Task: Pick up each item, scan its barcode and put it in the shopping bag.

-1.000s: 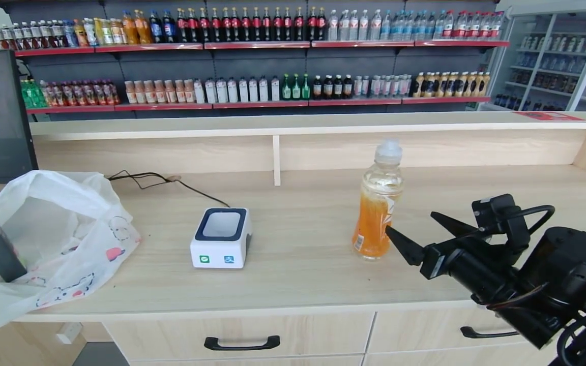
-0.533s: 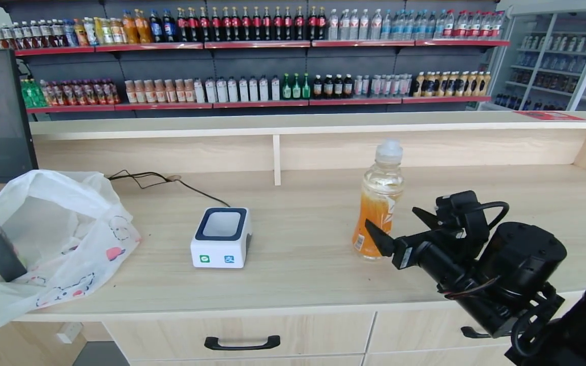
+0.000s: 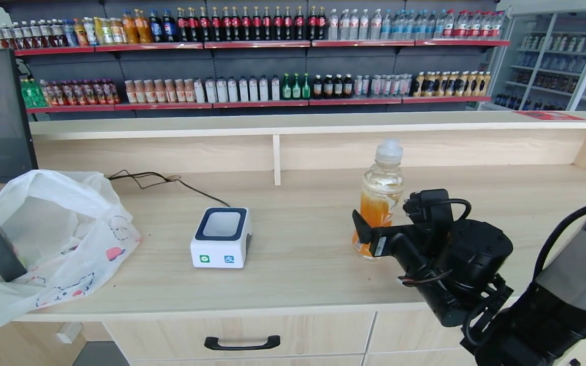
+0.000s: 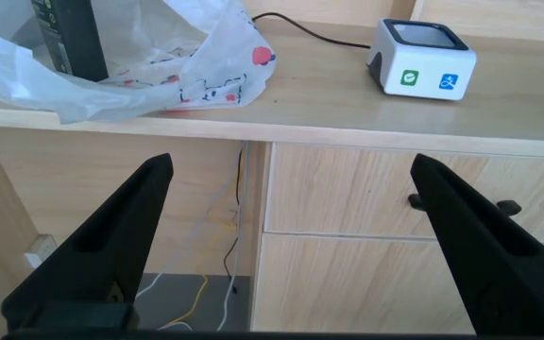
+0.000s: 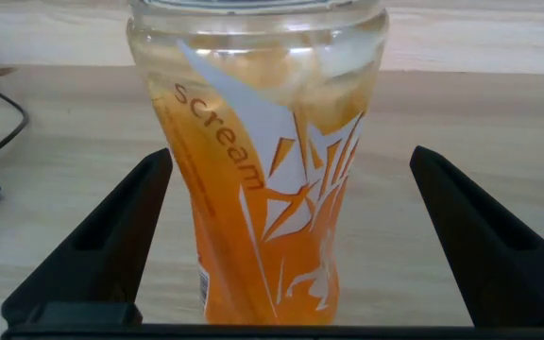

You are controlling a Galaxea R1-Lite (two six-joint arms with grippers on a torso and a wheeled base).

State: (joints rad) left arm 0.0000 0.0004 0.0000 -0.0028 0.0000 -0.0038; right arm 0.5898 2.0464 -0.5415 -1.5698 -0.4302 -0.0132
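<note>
Checkout counter [image 3: 298, 284]: the bag [image 3: 59, 229] lies open far left of my right gripper [image 5: 286, 250], ready for goods. The bottle [image 3: 379, 203] stands between that gripper's wide-spread, empty fingers, lined up for a side grasp, with the scanner [image 3: 220, 237] nearer left. My left gripper [image 4: 286, 236] hangs open, empty, in front of the counter. The bottle hides one right finger, and its barcode is too small to make out.

Bag [image 3: 64, 229] left on counter [image 3: 298, 279], scanner [image 3: 220, 237] centre, bottle [image 3: 380, 185] right (right tool [image 5: 291, 161] straddling it)
</note>
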